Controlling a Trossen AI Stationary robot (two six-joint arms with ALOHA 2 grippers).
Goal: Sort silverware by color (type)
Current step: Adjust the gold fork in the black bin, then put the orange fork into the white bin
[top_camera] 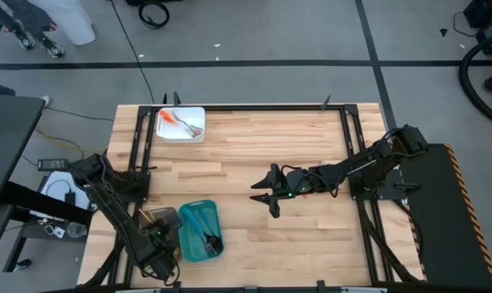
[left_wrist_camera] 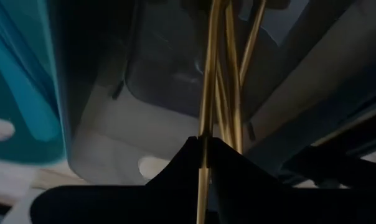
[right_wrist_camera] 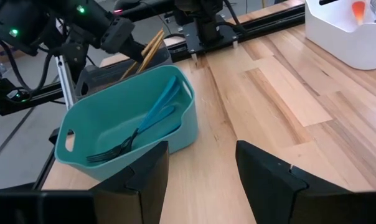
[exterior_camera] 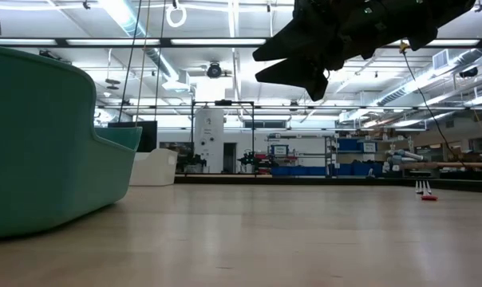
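Left gripper (left_wrist_camera: 203, 146) was at the grey tray (top_camera: 160, 220), near desk (top_camera: 262, 146) edge, jaws clenched on a thin gold piece (left_wrist_camera: 205, 93); type of utensil couldn't be told. More gold pieces (right_wrist_camera: 147, 50) stood leaning in that same tray, touching the gripped one. Teal tray (right_wrist_camera: 122, 121) just beside held teal-handled pieces with dark heads, a fork among them. White tray (top_camera: 183, 124) at the far corner held an orange piece (top_camera: 167, 118) plus a pale one. Right gripper (top_camera: 272, 195) hovered mid-desk, jaws released, holding nothing.

Risks, judged:
- Grip was on a slim shaft, pinched at the very tips; piece could pivot or slip if arm moved fast.
- If jaws released while the piece leaned steeply, it could tip over the tray wall onto the desk or into the teal tray, wrong colour.
- Neighbouring gold pieces touched the held one; pulling out could drag them along or knock them out.
- Dark fork among teal looked possibly missorted; leaving it would fail the sort.
- Left arm crowded the tray; could nudge it off the desk edge.
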